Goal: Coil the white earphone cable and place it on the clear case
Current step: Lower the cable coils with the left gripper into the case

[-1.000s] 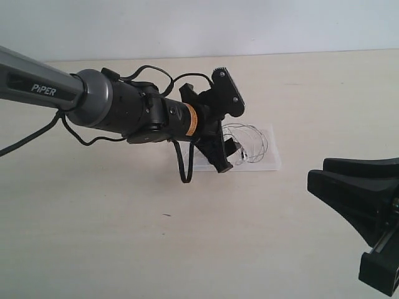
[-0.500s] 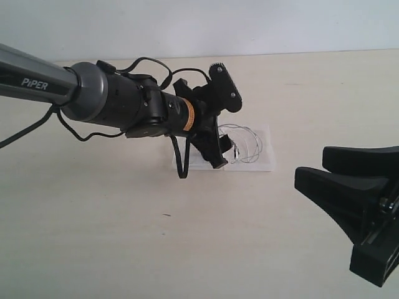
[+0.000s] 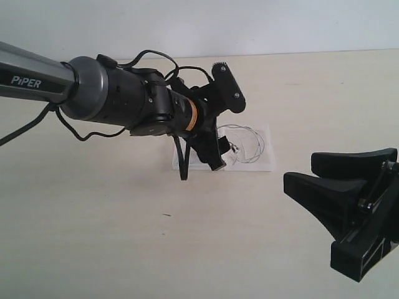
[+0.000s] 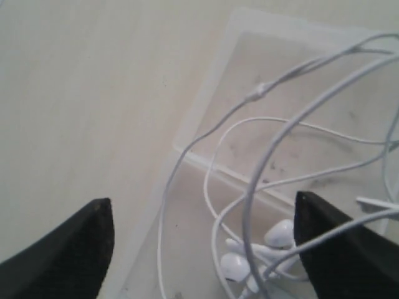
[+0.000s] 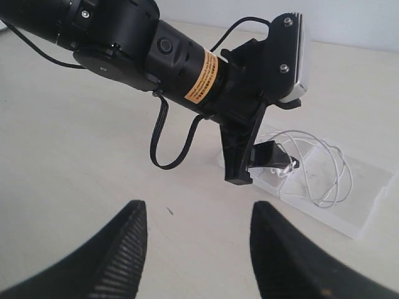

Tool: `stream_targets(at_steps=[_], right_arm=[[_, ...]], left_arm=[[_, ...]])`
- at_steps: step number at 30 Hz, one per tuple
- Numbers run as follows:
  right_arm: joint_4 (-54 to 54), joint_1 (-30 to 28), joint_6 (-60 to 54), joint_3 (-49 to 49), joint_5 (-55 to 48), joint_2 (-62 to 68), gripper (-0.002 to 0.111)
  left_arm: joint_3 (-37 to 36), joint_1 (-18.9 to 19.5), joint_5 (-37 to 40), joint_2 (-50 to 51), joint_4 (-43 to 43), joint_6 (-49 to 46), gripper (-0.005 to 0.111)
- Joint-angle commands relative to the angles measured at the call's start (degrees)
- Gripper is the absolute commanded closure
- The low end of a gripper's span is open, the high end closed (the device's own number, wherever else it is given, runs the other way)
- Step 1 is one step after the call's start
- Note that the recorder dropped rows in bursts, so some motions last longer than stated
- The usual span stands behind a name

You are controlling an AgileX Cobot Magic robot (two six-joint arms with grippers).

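Looks across a pale bench toward a blank wall. Finds, in the exterior view, the white earphone cable lying in loose loops on the clear case. Places the left claw just above one end of the case, spread wide and gripping nothing, probably so the coil can settle undisturbed. Sets the right claw well apart from the case, parted and empty, likely parked out of the way. Confirms, from the left wrist, wide black jaws straddling the loops and the earbuds inside the case. Shows, from the right wrist, bare parted jaws aimed toward the case.
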State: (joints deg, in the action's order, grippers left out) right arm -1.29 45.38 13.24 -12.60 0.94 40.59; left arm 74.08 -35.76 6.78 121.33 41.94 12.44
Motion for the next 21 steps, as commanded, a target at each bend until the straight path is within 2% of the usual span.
stream_targets(at_steps=[1,9,14,17,21], right_arm=[[-0.1,-0.1,0.2,0.2,0.9,0.2,0.058],[-0.1,-0.1,0.2,0.2,0.5,0.2,0.058],[-0.1,-0.1,0.2,0.2,0.0,0.2,0.058],[-0.1,-0.1,0.2,0.2,-0.6,0.2,0.058],[-0.1,-0.1,0.2,0.2,-1.7,0.2,0.058]], left_arm=[[0.1,-0.3,2.6,-0.6,-1.4,0.3,0.031],[0.2,-0.3,4.2,-0.6,-2.1,1.2,0.031],[3.1,-1.0,10.0,-0.6,-3.5,3.1,0.031],[4.5,-2.6,14.2,-0.6,-3.8,1.1,0.031],[4.7,-5.1,15.6,-0.7,-3.8,-0.1,0.031]])
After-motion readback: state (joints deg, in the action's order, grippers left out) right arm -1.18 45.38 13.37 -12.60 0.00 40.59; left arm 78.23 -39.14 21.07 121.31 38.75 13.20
